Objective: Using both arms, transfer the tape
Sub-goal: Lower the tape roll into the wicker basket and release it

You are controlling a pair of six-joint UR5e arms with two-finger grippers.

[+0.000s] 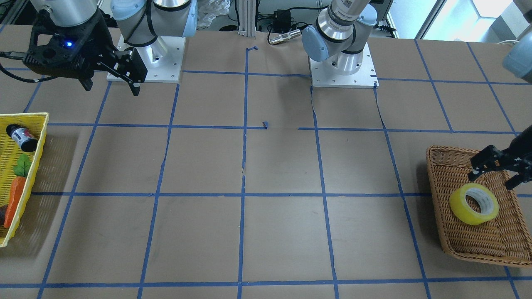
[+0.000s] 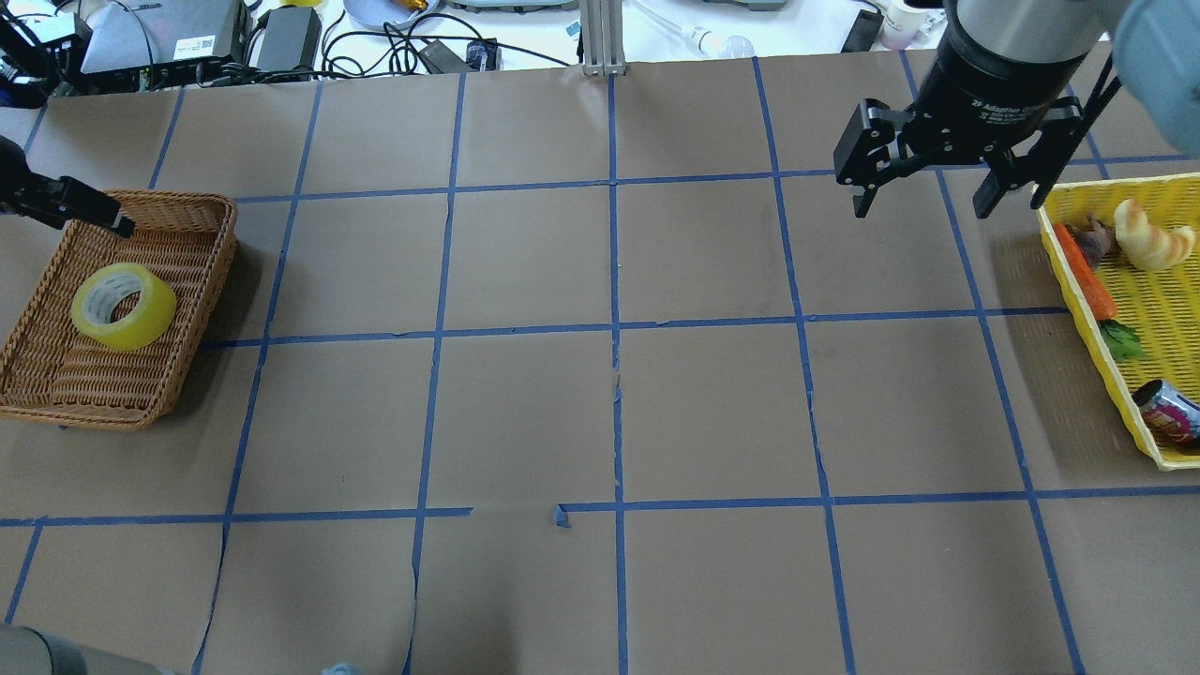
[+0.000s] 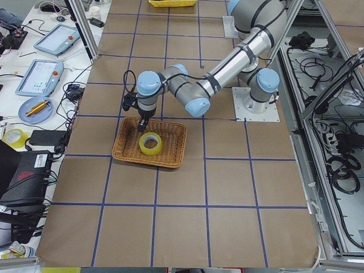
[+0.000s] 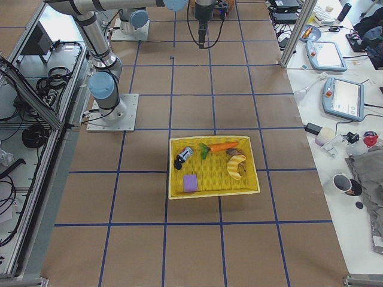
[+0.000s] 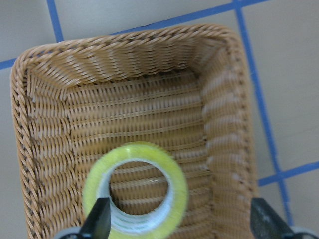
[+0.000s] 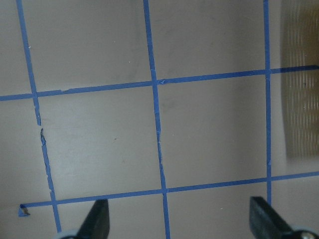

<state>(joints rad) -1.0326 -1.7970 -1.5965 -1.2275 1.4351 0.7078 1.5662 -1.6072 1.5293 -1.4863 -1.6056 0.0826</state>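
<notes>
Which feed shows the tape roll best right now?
Left wrist-mounted: the tape is close up in the wicker basket under the open left gripper. Overhead and front-facing show it whole but small; exterior left, tiny; the rest miss it.

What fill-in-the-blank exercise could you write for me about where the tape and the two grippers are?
1. The tape lies in the wicker ____ .
2. The left gripper hangs open above the ____ .
3. The right gripper is open and holds ____ .
4. The carrot lies in the ____ tray.
Missing words: basket; tape; nothing; yellow.
</notes>
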